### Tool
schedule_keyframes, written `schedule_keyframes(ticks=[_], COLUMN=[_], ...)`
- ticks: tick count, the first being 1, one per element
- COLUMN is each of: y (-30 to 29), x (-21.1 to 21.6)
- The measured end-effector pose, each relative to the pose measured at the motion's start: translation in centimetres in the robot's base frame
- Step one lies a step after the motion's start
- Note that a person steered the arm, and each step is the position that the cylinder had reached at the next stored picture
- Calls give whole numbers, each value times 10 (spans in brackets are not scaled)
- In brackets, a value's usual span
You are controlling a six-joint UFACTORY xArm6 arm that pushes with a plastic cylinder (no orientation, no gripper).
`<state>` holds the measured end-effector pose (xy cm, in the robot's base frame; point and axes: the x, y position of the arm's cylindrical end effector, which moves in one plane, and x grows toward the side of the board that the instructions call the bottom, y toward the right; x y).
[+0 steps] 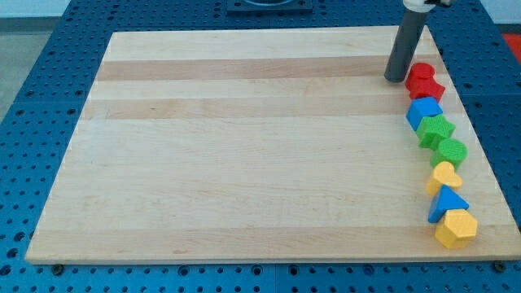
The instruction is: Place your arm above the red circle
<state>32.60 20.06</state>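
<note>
Camera view: red circle (421,73) at blocks' top end, touching my tip (396,80); no pincer visible.

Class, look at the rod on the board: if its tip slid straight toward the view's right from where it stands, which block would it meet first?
Most likely the red round block. My tip stands just to its left, close by, though whether they already touch is unclear. The red star-like block lies just below it.
</note>
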Motion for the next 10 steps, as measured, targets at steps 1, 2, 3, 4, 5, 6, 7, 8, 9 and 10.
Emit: schedule_keyframes(ticks=[1,2,3,4,5,6,7,8,9,10], y=[-8,-17,-17,-15,-5,-4,6,43,75,127], x=[-18,-45,-53,-54,-56,-56,-56,-56,-56,-53])
